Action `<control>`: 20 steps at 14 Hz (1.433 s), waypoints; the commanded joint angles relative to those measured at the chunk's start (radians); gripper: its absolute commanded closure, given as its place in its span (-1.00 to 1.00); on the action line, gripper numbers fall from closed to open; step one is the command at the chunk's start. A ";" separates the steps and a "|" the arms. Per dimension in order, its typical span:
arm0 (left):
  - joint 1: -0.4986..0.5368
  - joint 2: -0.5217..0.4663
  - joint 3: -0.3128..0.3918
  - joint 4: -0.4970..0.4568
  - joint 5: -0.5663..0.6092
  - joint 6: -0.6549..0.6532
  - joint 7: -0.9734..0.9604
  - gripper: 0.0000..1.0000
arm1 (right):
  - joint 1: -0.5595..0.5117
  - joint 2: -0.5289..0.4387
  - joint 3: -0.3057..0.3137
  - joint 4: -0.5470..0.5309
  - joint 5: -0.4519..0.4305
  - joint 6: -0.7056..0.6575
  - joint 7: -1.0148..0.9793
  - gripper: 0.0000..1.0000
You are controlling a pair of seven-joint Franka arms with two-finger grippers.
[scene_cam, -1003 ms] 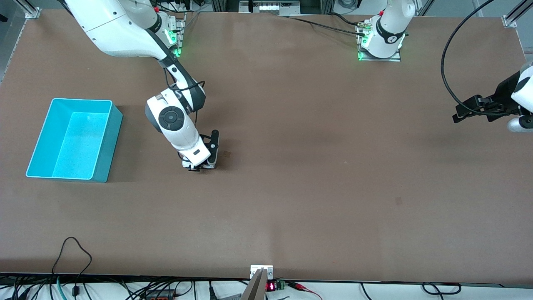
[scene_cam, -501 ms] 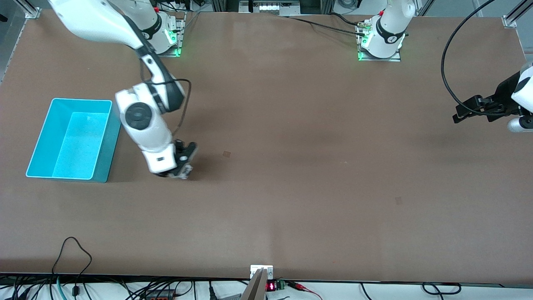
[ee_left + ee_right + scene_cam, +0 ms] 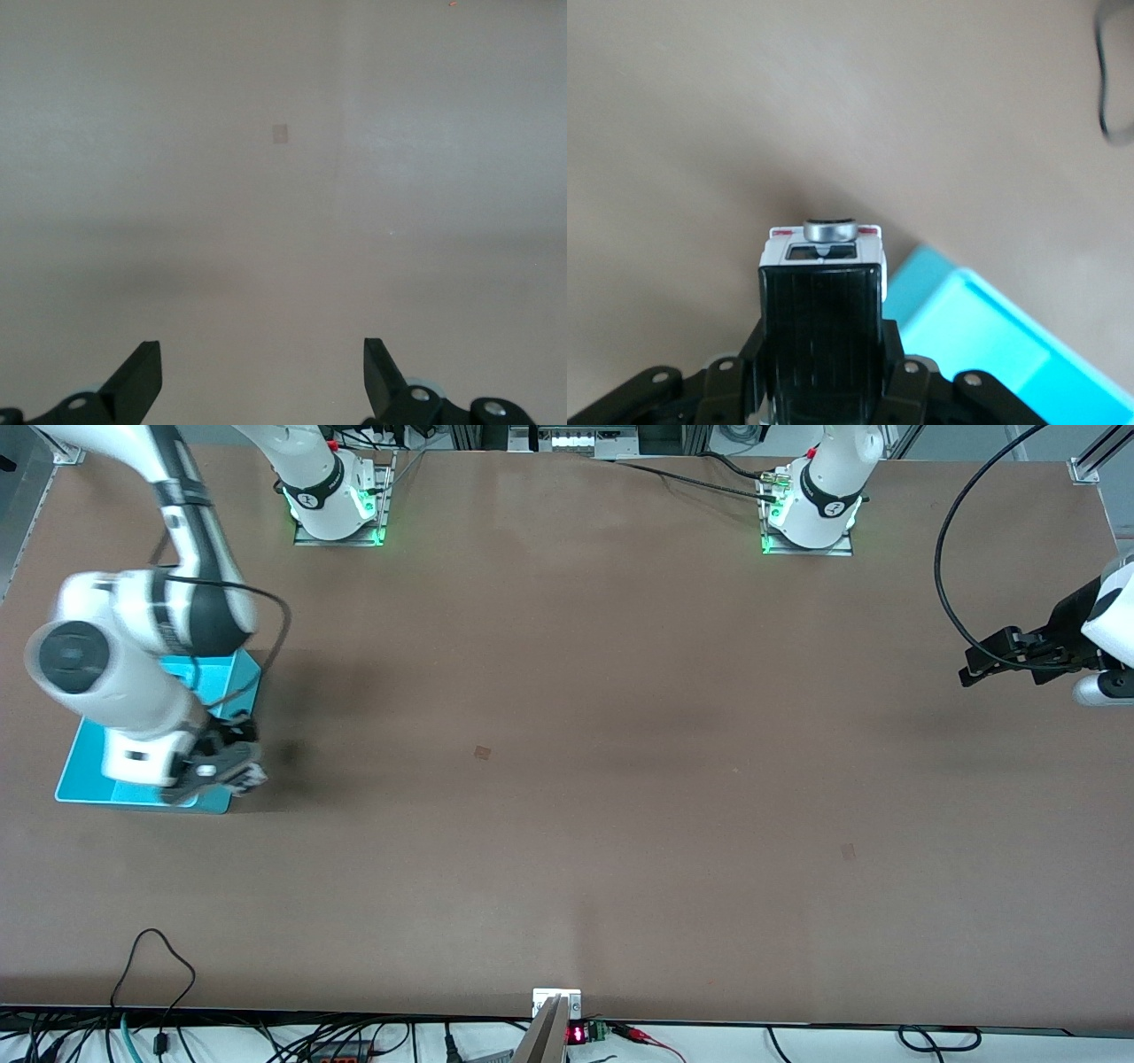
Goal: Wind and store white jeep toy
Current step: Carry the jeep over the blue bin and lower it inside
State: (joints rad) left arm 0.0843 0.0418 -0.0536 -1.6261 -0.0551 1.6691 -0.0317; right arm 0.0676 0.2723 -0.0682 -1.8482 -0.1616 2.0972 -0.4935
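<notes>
My right gripper (image 3: 232, 772) is shut on the white jeep toy (image 3: 822, 301), a small white car with a glossy black roof and a silver spare wheel at its rear. It holds the toy in the air over the near corner of the turquoise bin (image 3: 89, 793) at the right arm's end of the table. In the front view the toy (image 3: 252, 776) shows only as a small pale shape at the fingers. The bin's rim also shows in the right wrist view (image 3: 983, 310). My left gripper (image 3: 974, 666) is open and empty, waiting above the table's left-arm end.
The brown table (image 3: 620, 779) carries a small dark mark (image 3: 482, 752) near the middle and another (image 3: 848, 851) toward the left arm's end. Cables hang along the table's front edge.
My right arm has swung with the jeep toy from near the middle of the table toward the turquoise bin and now reaches its near corner. The left arm has stayed in place.
</notes>
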 commanded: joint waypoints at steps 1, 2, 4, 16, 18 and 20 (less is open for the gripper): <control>0.003 -0.005 -0.005 0.008 0.008 -0.006 0.018 -1.00 | 0.017 -0.054 -0.089 -0.074 0.021 -0.017 0.042 1.00; 0.003 -0.005 -0.005 0.009 0.008 -0.006 0.019 -1.00 | 0.018 -0.059 -0.138 -0.098 0.022 -0.002 0.042 1.00; -0.001 -0.005 -0.005 0.011 0.008 -0.006 0.018 -1.00 | 0.015 -0.059 -0.203 -0.147 0.027 0.052 0.044 1.00; -0.069 0.001 0.063 0.014 0.001 -0.003 0.018 -1.00 | -0.028 0.057 -0.295 -0.325 0.074 0.365 0.245 1.00; -0.054 -0.002 0.051 0.014 -0.005 -0.005 0.018 -1.00 | -0.032 0.077 -0.294 -0.336 0.112 0.369 0.246 1.00; -0.054 -0.003 0.049 0.014 -0.003 -0.005 0.018 -1.00 | -0.035 0.100 -0.294 -0.338 0.131 0.369 0.245 1.00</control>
State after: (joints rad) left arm 0.0380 0.0419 -0.0139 -1.6242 -0.0551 1.6696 -0.0314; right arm 0.0407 0.3679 -0.3669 -2.1739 -0.0552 2.4529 -0.2542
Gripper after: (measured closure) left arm 0.000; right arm 0.489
